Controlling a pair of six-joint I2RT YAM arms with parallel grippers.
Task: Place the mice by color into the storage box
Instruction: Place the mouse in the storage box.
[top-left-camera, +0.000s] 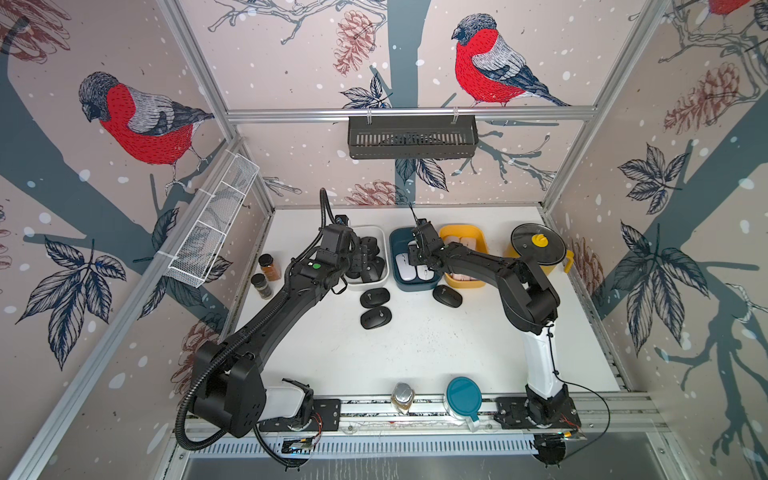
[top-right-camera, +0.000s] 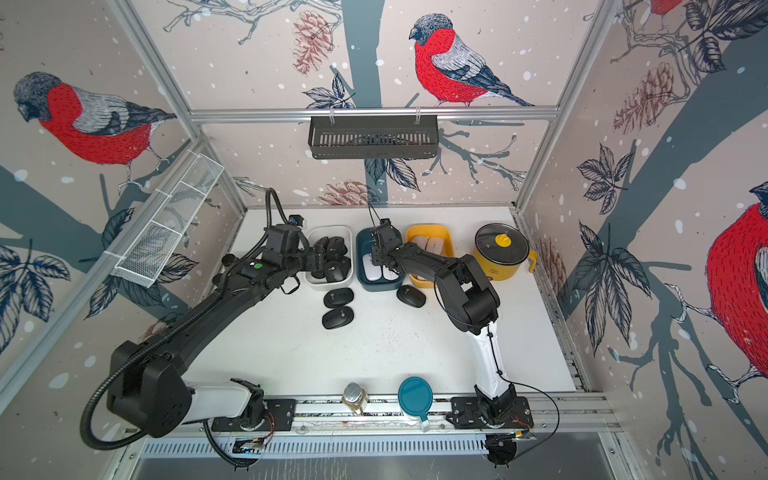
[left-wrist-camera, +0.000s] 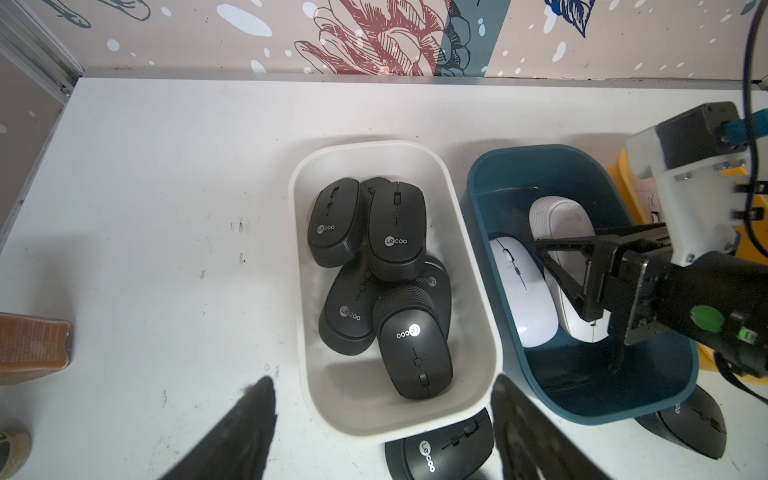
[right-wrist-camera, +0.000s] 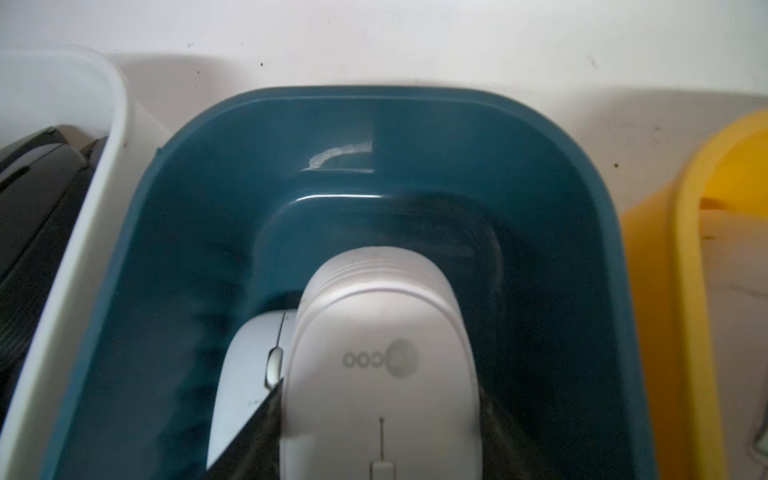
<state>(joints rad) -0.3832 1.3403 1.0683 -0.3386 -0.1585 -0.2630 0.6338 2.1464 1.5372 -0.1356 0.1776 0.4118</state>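
Several black mice (left-wrist-camera: 397, 228) are piled in the white box (left-wrist-camera: 299, 249). My left gripper (left-wrist-camera: 384, 386) hangs open above that box's near end, holding nothing. Three more black mice (top-left-camera: 375, 297) (top-left-camera: 376, 318) (top-left-camera: 447, 296) lie on the table in front of the boxes. My right gripper (right-wrist-camera: 380, 390) reaches into the blue box (right-wrist-camera: 187, 166), shut on the sides of a white mouse (right-wrist-camera: 374, 324). That mouse partly overlaps another white mouse (right-wrist-camera: 249, 365). Pale pink mice (top-left-camera: 463, 241) sit in the yellow box (top-left-camera: 482, 241).
A yellow pot with a glass lid (top-left-camera: 538, 249) stands right of the boxes. Two spice jars (top-left-camera: 269, 266) stand at the table's left edge. A teal lid (top-left-camera: 463, 395) and a small jar (top-left-camera: 403, 397) rest on the front rail. A wire basket (top-left-camera: 212, 224) hangs on the left wall.
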